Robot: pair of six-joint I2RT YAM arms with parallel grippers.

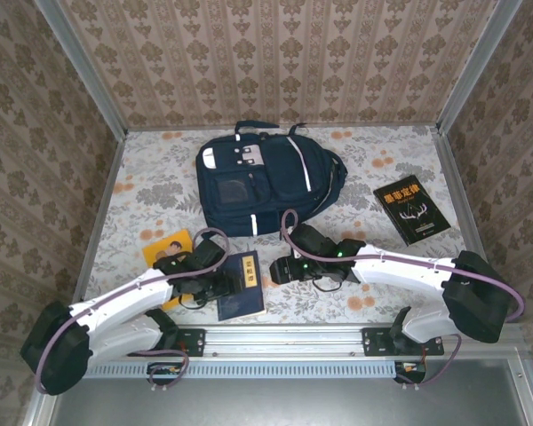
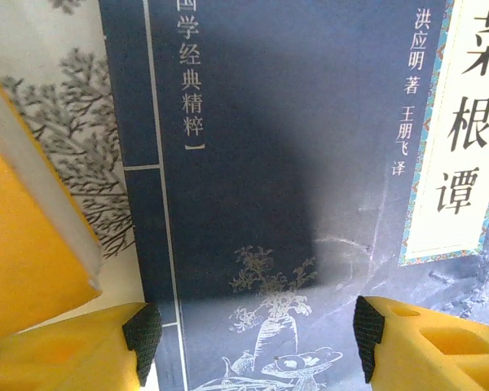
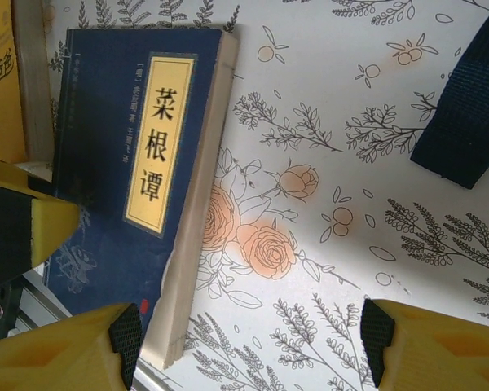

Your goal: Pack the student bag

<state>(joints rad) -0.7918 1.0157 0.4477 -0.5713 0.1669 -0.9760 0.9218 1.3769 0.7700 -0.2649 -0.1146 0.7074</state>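
Bag lies flat at far middle of tabletop, front pocket up. Black book is noted to its right, yellow book near left, blue book near centre. Yellow book is partly covered by the left arm. Left pincer is held low over the blue book, jaws apart, nothing gripped. Right pincer is held just beside that book, jaws apart. Both arms are reached inward, low.

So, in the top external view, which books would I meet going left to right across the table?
yellow book → navy book → black book
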